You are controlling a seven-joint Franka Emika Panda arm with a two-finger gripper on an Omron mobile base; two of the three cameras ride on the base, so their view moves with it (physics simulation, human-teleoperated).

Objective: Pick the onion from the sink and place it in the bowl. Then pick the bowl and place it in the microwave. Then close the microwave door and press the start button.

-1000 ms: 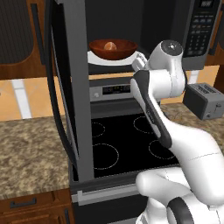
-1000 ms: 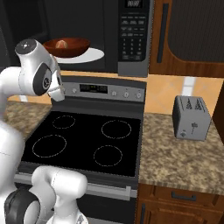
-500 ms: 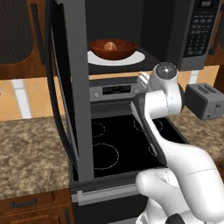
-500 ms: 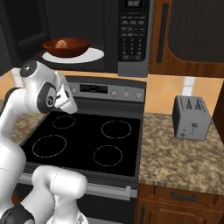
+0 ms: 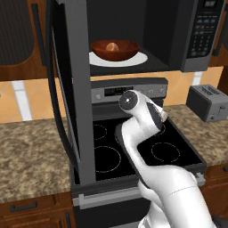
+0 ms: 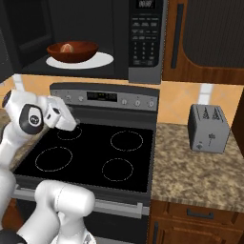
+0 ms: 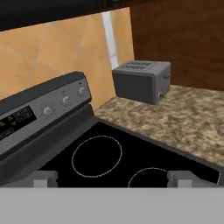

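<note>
The microwave (image 5: 196, 35) (image 6: 145, 43) hangs above the stove. The microwave door (image 5: 71, 89) is swung wide open to the left. Inside, the reddish-brown bowl (image 5: 114, 50) (image 6: 72, 51) rests on a white plate (image 5: 136, 59) (image 6: 102, 60), and the onion (image 5: 112, 46) (image 6: 68, 47) lies in the bowl. My gripper (image 6: 66, 121) (image 7: 113, 179) hovers low over the cooktop, well below the microwave opening. Its fingertips (image 7: 46, 177) stand far apart, open, with nothing between them. The sink is out of view.
The black glass cooktop (image 5: 169, 149) (image 6: 95, 152) with its grey control panel (image 6: 105, 96) lies under my hand. A grey toaster (image 5: 208, 102) (image 6: 207, 127) (image 7: 141, 81) stands on the granite counter (image 6: 190, 171) to the right. More counter (image 5: 31, 156) lies left of the open door.
My arm has dropped from the level of the microwave opening down to just over the stove and pulled back from the bowl. The bowl and onion stay inside; the jaws remain open.
</note>
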